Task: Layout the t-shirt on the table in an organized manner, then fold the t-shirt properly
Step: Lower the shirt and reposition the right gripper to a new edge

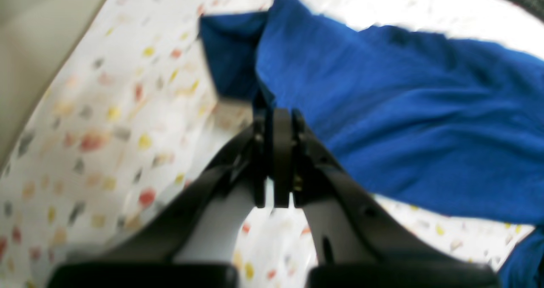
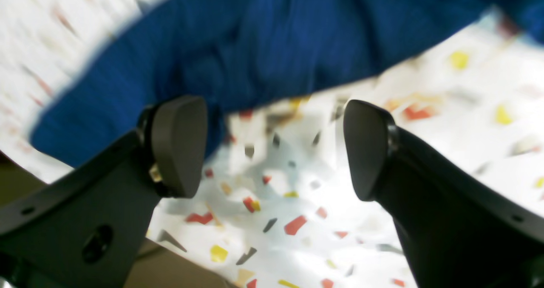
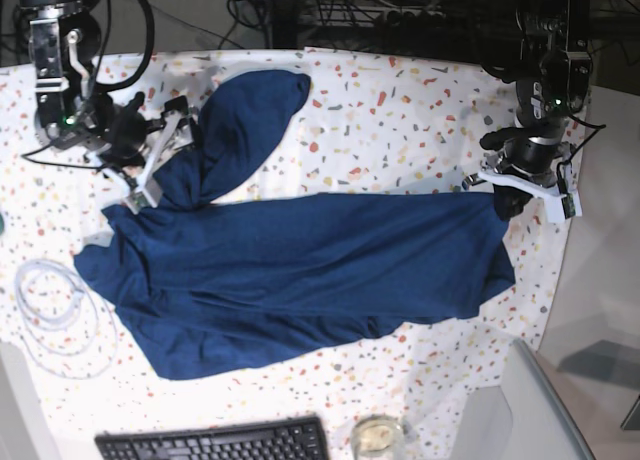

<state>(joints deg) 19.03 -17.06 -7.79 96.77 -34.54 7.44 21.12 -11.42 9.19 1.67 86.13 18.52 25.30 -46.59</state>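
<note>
Wrinkly navy t-shirt [image 3: 300,270] across flecked white table [image 3: 400,110]

I find no legible text, label, brand, number or sign in any of my three views. The keyboard [image 3: 212,442] at the near edge of the base view is too small for me to read its key legends, and both wrist views are blurred.
</note>
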